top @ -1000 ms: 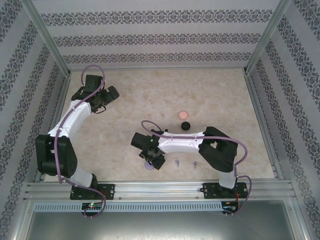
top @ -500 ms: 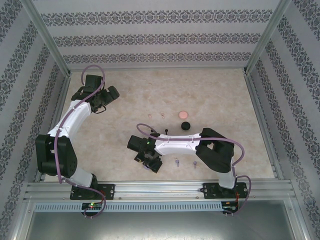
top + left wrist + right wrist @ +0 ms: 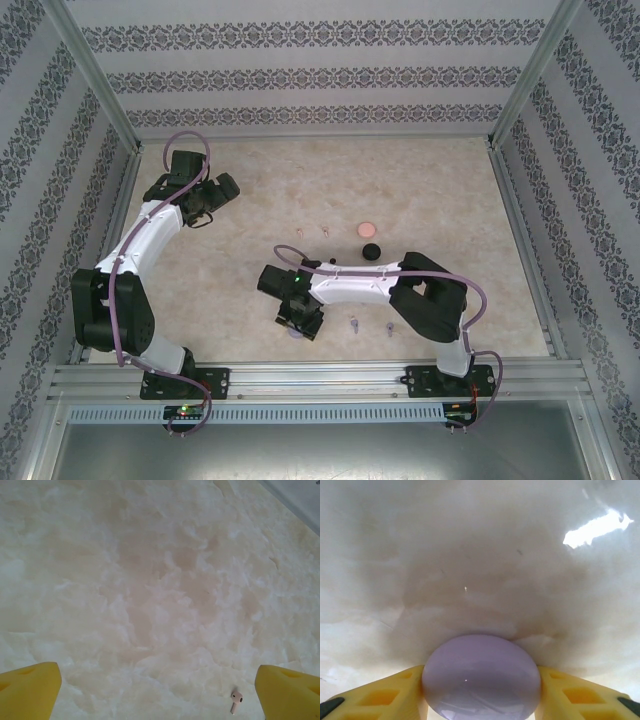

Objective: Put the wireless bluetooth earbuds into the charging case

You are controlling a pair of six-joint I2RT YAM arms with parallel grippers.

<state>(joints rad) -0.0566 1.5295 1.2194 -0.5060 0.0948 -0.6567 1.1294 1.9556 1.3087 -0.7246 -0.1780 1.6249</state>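
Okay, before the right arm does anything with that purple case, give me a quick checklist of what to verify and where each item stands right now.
1. Is the light purple charging case between the jaws of the right gripper? Ok, centred.
2. Do the fingers touch the case on both sides? Ok, going by the right wrist view.
3. Is the case lid open to take earbuds? Not ok, it looks like a closed dome.
4. Are the light purple earbuds close by? Ok, two lie on the table just right of that gripper.
5. Is the left gripper out of the way? Ok, open, far off, near a pale pink earbud.
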